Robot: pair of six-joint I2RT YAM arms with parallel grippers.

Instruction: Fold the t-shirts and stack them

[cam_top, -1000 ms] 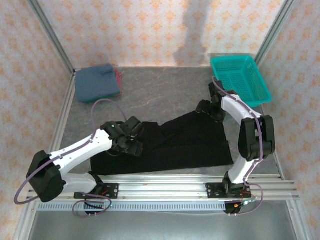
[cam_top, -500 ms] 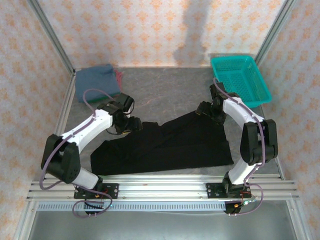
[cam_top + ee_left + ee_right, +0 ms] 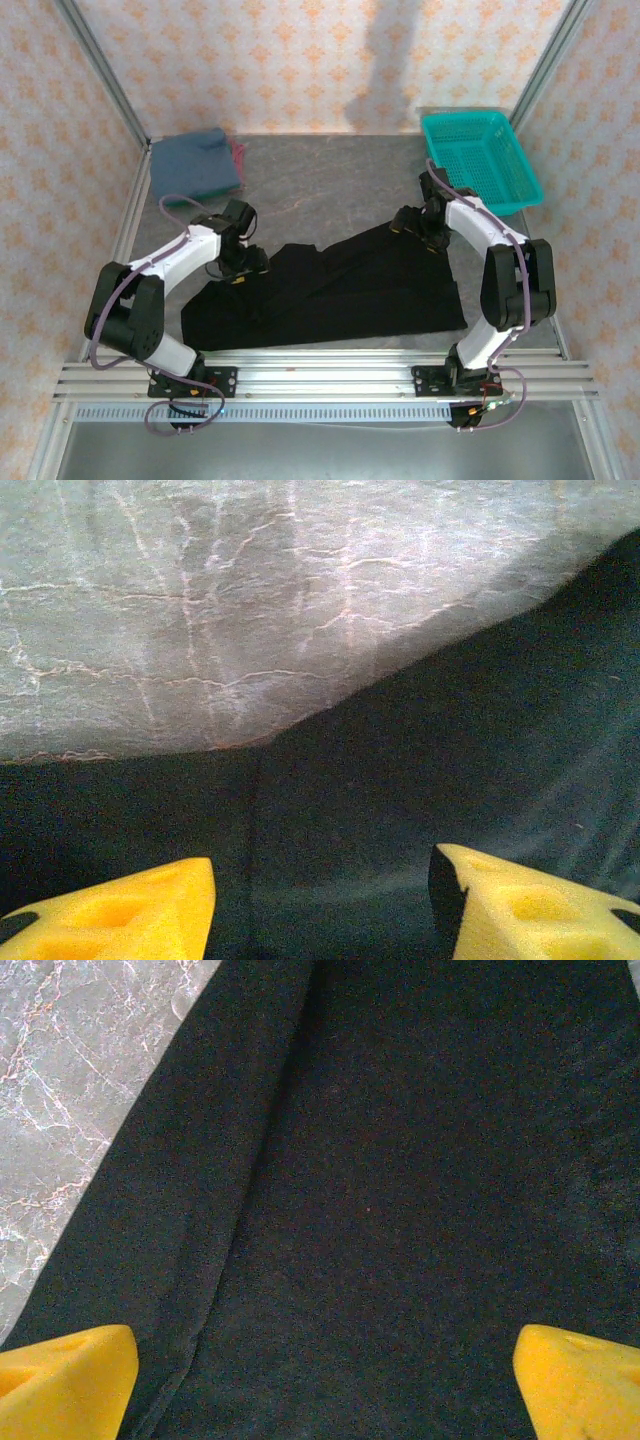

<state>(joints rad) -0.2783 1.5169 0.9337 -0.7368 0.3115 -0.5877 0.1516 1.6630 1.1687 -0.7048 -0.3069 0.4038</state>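
A large black t-shirt [image 3: 350,290] lies spread on the grey table at centre front. My left gripper [image 3: 244,266] is low over its back left edge. In the left wrist view its yellow fingertips [image 3: 120,915] stand apart with flat black cloth [image 3: 400,780] between them, open [image 3: 320,910]. My right gripper [image 3: 414,226] is over the shirt's back right corner, open wide [image 3: 325,1380] above black cloth [image 3: 400,1160], with nothing held. A folded slate-blue t-shirt [image 3: 192,165] sits at the back left, and a pinkish-red one [image 3: 238,155] shows at its right edge.
A teal mesh basket [image 3: 482,160] stands at the back right corner. Bare grey marbled table [image 3: 320,190] lies between the folded pile and the basket. Metal frame posts and patterned walls close in the sides and back. An aluminium rail [image 3: 320,375] runs along the front.
My left arm swung back and left, carrying its gripper from the shirt's front left part to its back left edge, and the jaws narrowed. The right gripper barely shifted.
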